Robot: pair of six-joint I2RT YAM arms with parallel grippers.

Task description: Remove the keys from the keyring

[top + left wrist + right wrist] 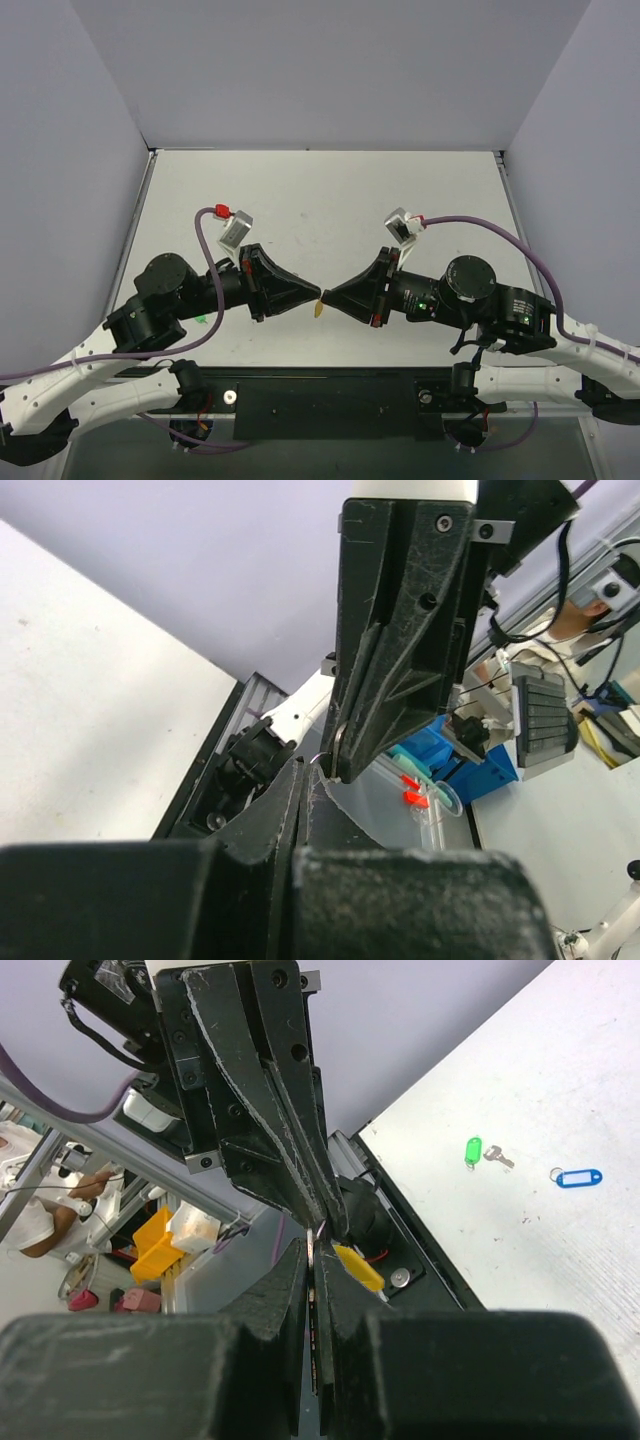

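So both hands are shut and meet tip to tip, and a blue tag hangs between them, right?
Not quite: a yellow tag hangs between the left hand and right hand, as the right wrist view shows; the blue tag lies on the table.

The key lies on the table beside the keyring (358, 1267).
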